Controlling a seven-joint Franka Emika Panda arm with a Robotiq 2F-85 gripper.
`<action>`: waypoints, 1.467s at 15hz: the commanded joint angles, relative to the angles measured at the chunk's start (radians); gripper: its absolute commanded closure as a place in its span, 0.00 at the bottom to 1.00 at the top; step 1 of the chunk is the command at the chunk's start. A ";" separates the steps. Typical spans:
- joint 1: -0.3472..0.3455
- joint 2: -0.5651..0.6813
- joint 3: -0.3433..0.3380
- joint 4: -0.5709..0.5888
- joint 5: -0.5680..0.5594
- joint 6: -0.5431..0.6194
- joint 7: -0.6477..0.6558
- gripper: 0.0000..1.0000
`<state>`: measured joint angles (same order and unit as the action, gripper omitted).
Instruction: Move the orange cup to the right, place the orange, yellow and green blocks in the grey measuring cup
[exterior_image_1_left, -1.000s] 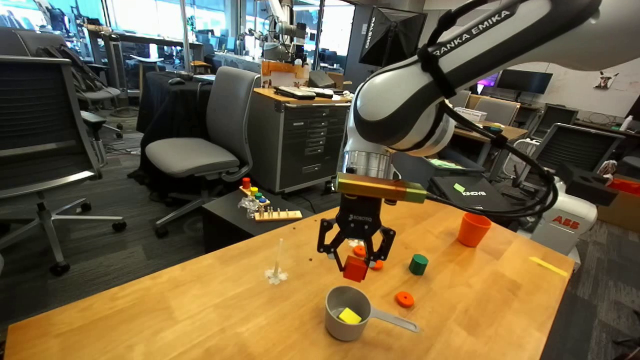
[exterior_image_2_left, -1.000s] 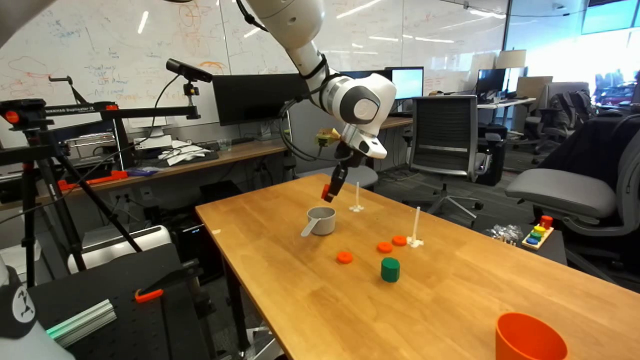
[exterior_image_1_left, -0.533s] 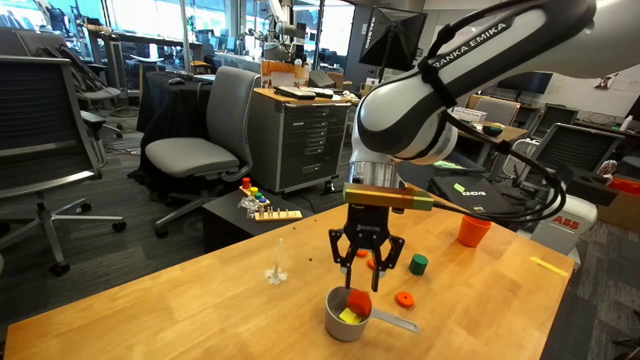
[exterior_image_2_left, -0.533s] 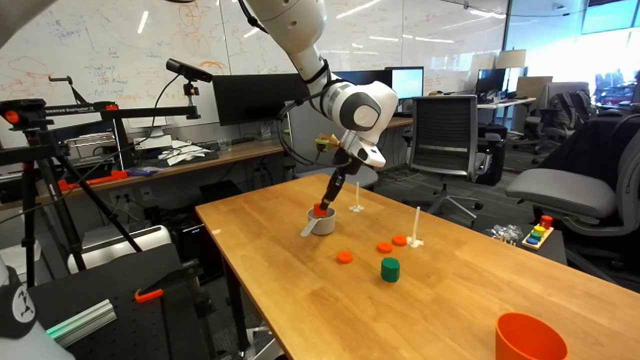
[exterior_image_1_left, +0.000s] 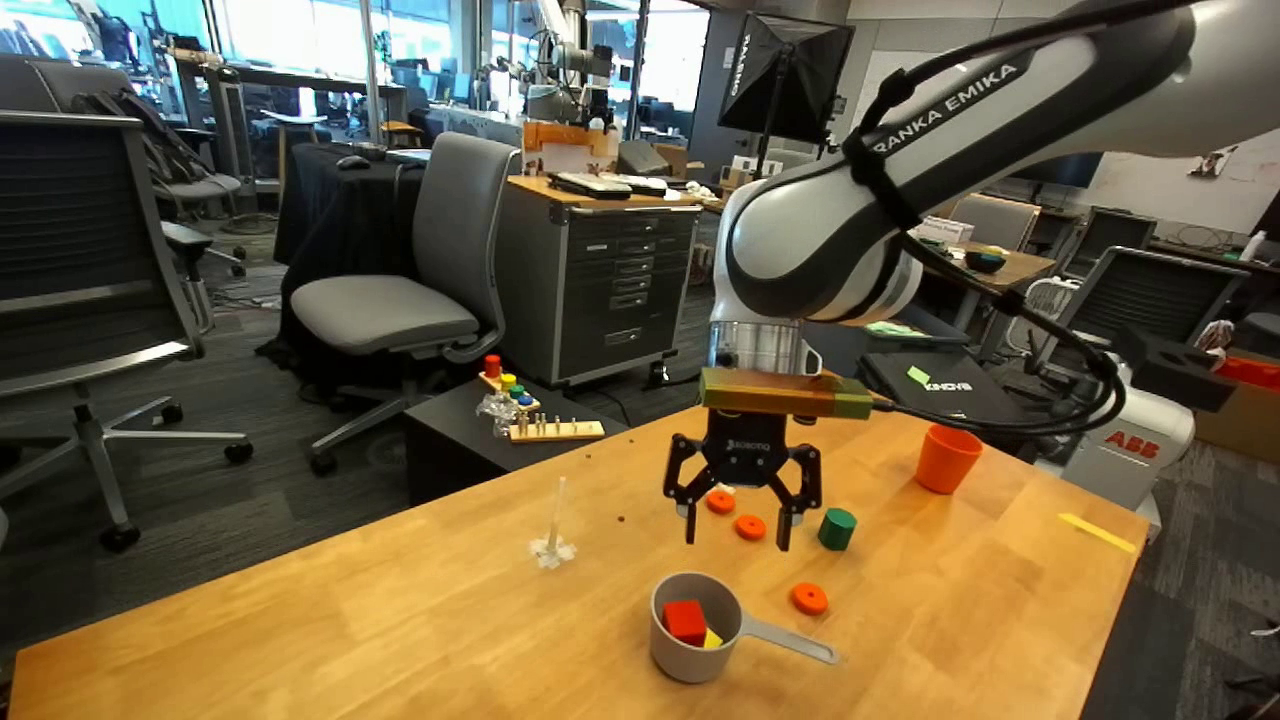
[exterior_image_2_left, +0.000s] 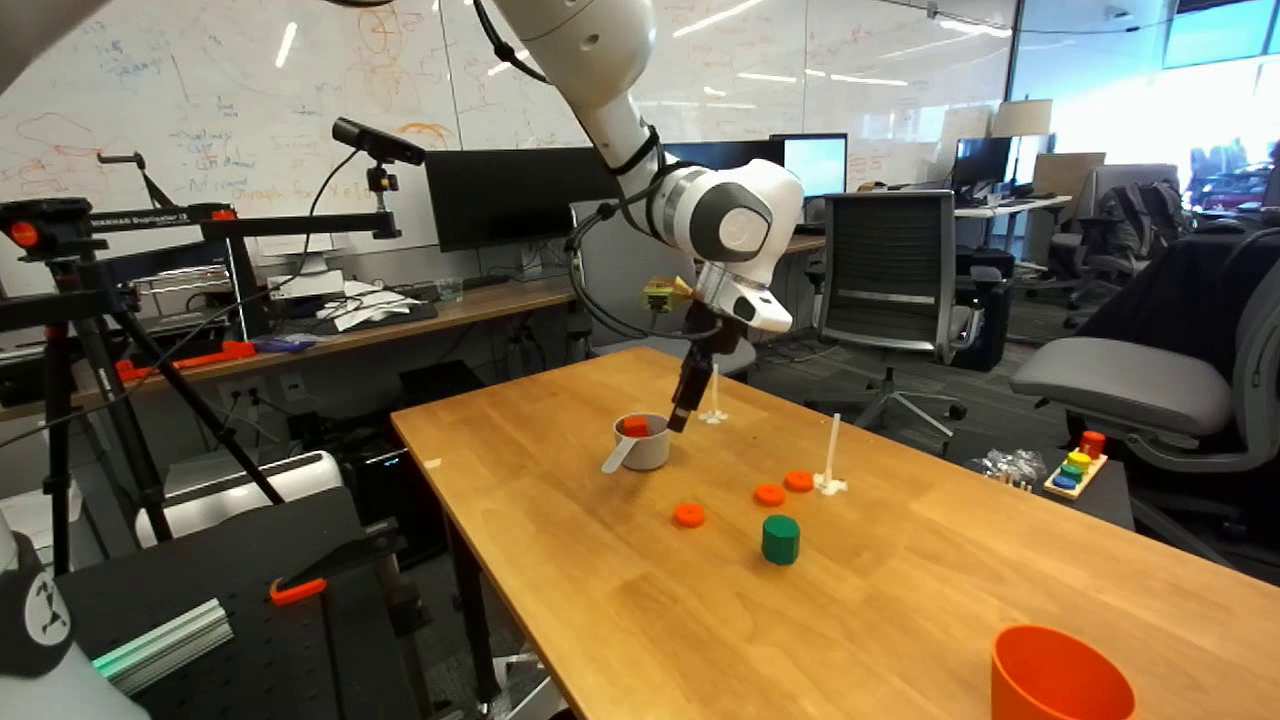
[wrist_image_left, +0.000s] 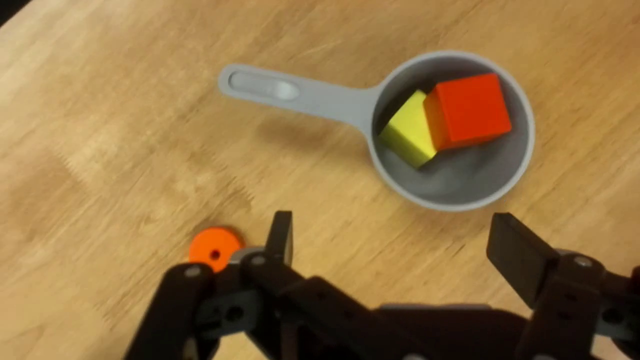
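In an exterior view, a wooden table (exterior_image_1_left: 350, 610) is shown, on which a grey measuring cup (exterior_image_1_left: 685, 664) is stood upright nearest, its flat handle (exterior_image_1_left: 790, 641) stuck out toward the right of the view. Inside, as can be made out from above in the wrist view, a yellow block (wrist_image_left: 409, 131) is partly covered by an orange block (wrist_image_left: 477, 110); some of the cup's floor is left uncovered. Beyond the handle, a flat orange ring (exterior_image_1_left: 806, 606) is laid. Just past the cup, the claw (exterior_image_1_left: 737, 544) is held in the air over the table, its two fingers (wrist_image_left: 520, 257) spread wide apart with nothing gripped between them. Farther off, two more orange rings (exterior_image_1_left: 744, 533) are seen, with the green block (exterior_image_1_left: 837, 530) set upright near them. Farthest on the table, an orange cup (exterior_image_1_left: 947, 460) is stood mouth up, well apart from the rest; its move is likely done. The step in hand is judged to be the fetching of the green block, the only one of the three not in the measuring cup. For this to be done well, the claw should be lifted clear so that the handle is not knocked, then centred over the green block and lowered straight, without the rings being nudged; the block should be gripped evenly and released low over the uncovered floor.
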<state>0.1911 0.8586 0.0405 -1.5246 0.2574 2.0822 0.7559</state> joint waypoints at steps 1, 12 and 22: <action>0.040 -0.056 -0.096 -0.064 -0.110 0.078 0.048 0.00; -0.018 -0.049 -0.199 -0.147 -0.211 0.118 0.127 0.00; -0.069 -0.031 -0.192 -0.189 -0.200 0.134 0.109 0.00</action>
<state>0.1338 0.8403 -0.1601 -1.6941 0.0555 2.2061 0.8613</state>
